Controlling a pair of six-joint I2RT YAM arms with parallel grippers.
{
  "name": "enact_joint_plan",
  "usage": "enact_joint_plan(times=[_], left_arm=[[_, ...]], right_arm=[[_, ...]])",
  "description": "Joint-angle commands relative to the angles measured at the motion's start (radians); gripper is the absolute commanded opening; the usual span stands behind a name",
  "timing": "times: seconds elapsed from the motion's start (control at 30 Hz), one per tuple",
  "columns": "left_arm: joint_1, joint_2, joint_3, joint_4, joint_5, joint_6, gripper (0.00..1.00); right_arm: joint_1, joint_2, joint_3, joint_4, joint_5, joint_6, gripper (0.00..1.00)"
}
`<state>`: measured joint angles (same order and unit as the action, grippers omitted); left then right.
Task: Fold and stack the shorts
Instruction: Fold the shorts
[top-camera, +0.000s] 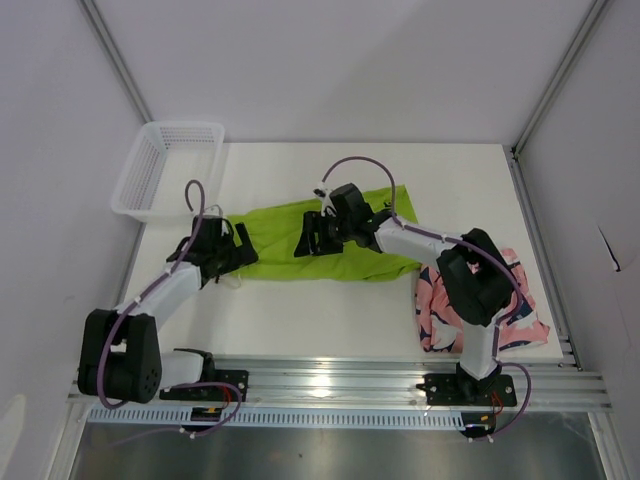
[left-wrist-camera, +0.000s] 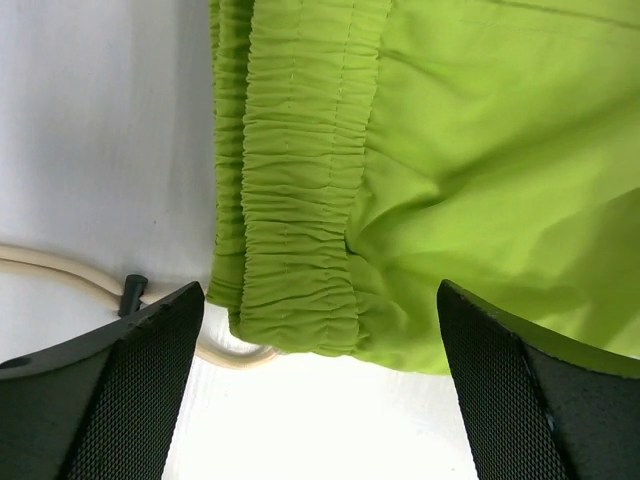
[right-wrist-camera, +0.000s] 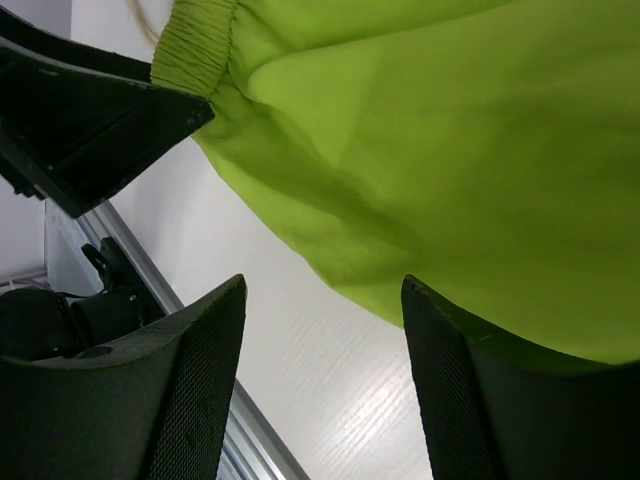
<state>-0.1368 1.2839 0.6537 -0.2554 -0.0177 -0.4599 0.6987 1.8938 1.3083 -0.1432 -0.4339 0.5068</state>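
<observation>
Left tool (left-wrist-camera: 320, 295) gapes at the waistband of the lime shorts (top-camera: 278, 238), nine o'clock side; right tool (right-wrist-camera: 322, 285), also apart, hovers mid-cloth. We reckon they're lining up a fold.

A basket (top-camera: 183, 125) sits at the table's (top-camera: 330, 320) far left corner. One pair of shorts (top-camera: 275, 235) lies across the middle, right of the basket and nearer. The other pair (top-camera: 520, 320) lies at the near right, partly under the right arm.

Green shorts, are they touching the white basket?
Apart. The top view shows a strip of bare table between the basket and the nearest edge of the green shorts.
</observation>
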Motion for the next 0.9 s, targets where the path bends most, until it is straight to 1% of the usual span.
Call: enact_joint_plan(times=[0.0,0.03,0.07,0.1,0.13,0.17,0.2,0.23,0.27,0.33,0.37,0.43,0.47,0.6,0.7,0.87], left_arm=[[0.045,-0.090,-0.050,0.044,0.090,-0.051,0.99],[0.086,-0.103,-0.063,0.059,0.105,-0.065,0.99],[0.113,-0.115,-0.078,0.105,0.170,-0.069,0.99],[0.185,-0.123,-0.118,0.125,0.211,-0.080,0.99],[0.216,-0.120,-0.127,0.140,0.244,-0.083,0.99],[0.238,-0.115,-0.132,0.152,0.292,-0.086,0.99],[0.256,-0.107,-0.147,0.157,0.306,-0.086,0.99],[0.273,-0.092,-0.150,0.160,0.312,-0.092,0.99],[0.278,-0.089,-0.155,0.174,0.320,-0.098,0.99],[0.293,-0.075,-0.183,0.199,0.329,-0.121,0.99],[0.298,-0.069,-0.199,0.221,0.356,-0.126,0.99],[0.313,-0.049,-0.212,0.235,0.383,-0.141,0.99],[0.316,-0.028,-0.216,0.246,0.425,-0.146,0.99],[0.319,0.000,-0.259,0.346,0.481,-0.203,0.99],[0.321,0.024,-0.269,0.360,0.483,-0.206,0.99],[0.321,0.015,-0.264,0.295,0.435,-0.181,0.99]], right_arm=[[0.022,0.048,0.084,0.050,-0.017,0.002,0.65],[0.034,0.079,0.104,0.053,-0.023,0.004,0.62],[0.041,0.094,0.126,0.053,-0.028,0.004,0.60],[0.047,0.112,0.172,0.054,-0.029,0.004,0.57],[0.050,0.151,0.196,0.053,-0.045,0.007,0.53],[0.056,0.172,0.219,0.051,-0.057,0.010,0.49],[0.059,0.192,0.265,0.054,-0.068,0.015,0.40],[0.059,0.212,0.285,0.056,-0.090,0.019,0.36],[0.062,0.252,0.305,0.059,-0.104,0.027,0.30],[0.068,0.289,0.364,0.067,-0.126,0.032,0.24],[0.073,0.327,0.385,0.064,-0.132,0.036,0.20],[0.076,0.367,0.439,0.057,-0.152,0.039,0.19],[0.078,0.402,0.451,0.056,-0.155,0.048,0.18],[0.078,0.487,0.506,0.002,-0.131,0.053,0.15],[0.078,0.534,0.537,-0.016,-0.128,0.059,0.14],[0.079,0.550,0.531,-0.029,-0.103,0.047,0.13]])
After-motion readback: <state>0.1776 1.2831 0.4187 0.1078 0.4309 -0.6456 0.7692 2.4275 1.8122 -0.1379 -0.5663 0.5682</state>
